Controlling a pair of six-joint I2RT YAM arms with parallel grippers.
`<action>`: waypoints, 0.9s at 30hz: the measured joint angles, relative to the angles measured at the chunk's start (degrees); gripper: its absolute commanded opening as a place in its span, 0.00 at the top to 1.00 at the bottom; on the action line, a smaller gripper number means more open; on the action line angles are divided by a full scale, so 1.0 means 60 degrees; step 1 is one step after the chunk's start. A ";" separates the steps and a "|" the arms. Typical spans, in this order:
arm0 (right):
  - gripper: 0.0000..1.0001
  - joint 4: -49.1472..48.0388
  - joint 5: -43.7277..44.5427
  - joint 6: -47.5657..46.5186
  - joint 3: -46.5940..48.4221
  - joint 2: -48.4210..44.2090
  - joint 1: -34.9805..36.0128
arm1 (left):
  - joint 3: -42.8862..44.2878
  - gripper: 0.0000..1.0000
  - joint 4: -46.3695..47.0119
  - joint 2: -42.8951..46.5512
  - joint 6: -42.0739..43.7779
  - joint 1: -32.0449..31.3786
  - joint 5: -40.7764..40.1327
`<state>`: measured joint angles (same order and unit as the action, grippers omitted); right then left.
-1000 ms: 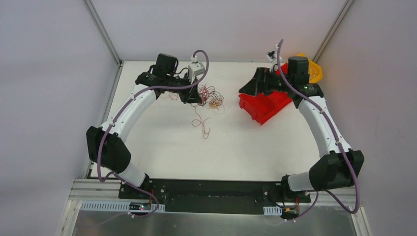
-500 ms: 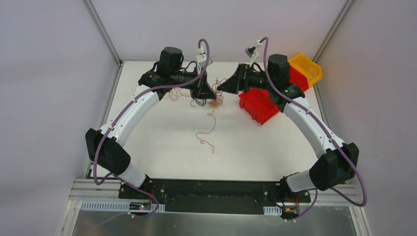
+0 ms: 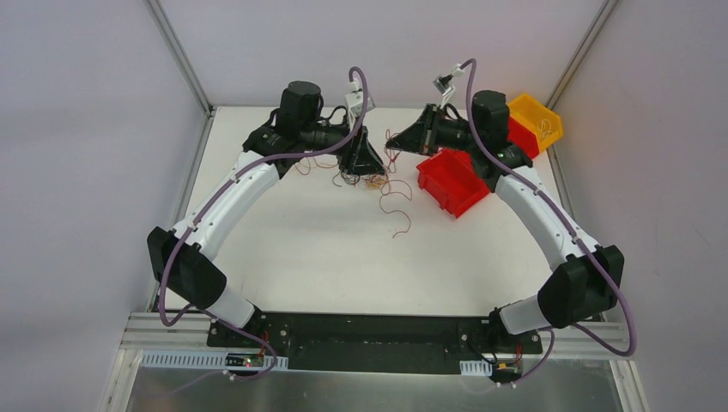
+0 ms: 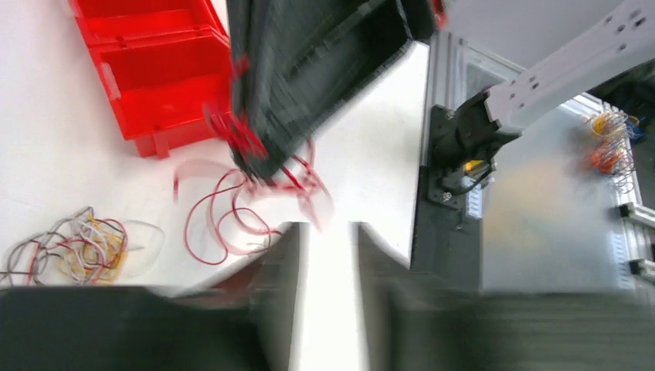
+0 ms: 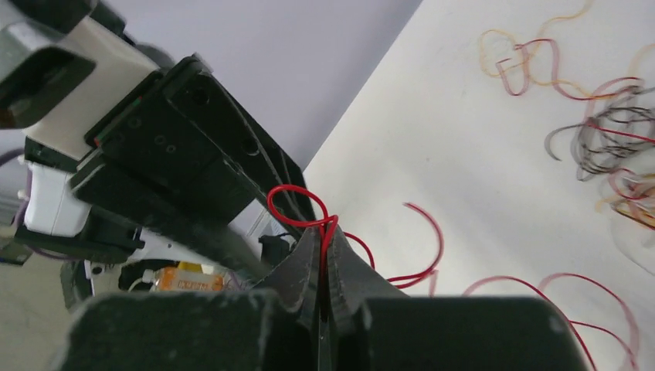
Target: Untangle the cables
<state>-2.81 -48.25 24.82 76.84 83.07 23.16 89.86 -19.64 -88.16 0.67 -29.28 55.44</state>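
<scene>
The cables lie as a small tangle (image 3: pixel 362 178) of red, black, white and orange wires at the back middle of the white table. In the left wrist view the tangle (image 4: pixel 69 251) sits at the lower left. One red wire (image 3: pixel 397 206) hangs from my right gripper, clear of the tangle. My right gripper (image 5: pixel 324 232) is shut on a loop of that red wire (image 5: pixel 297 205). From above, the right gripper (image 3: pixel 392 141) hovers just right of the tangle. My left gripper (image 4: pixel 328 232) faces it a finger's width away, open, with only bare table between its blurred fingers.
A red bin (image 3: pixel 451 180) stands right of the grippers, partly under the right arm. A second red bin (image 3: pixel 518 135) and a yellow bin (image 3: pixel 536 116) sit at the back right corner. Loose red and orange strands (image 5: pixel 525 58) lie left of the tangle.
The right gripper has shut on the red wire and the left gripper has let go and opened. The hanging red strand has swung right, toward the red bin.
</scene>
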 measured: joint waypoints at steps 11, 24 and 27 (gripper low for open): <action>1.00 0.1508 0.0109 0.0317 0.3220 -0.0007 -0.3850 | -0.0324 0.01 -0.0076 0.0681 -0.0255 0.0474 -0.0871; 1.00 0.0991 0.0277 0.2302 0.9905 0.3337 -0.7129 | -0.0251 0.01 -0.0142 -0.0718 -0.0532 0.1020 -0.1104; 1.00 0.0991 0.0528 0.2393 1.0684 0.4437 -0.7410 | -0.0248 0.01 -0.0149 -0.0867 -0.0543 0.1049 -0.1115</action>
<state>3.14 -45.08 39.18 140.94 109.69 -21.30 88.38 -20.53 -93.36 -2.59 -22.98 48.75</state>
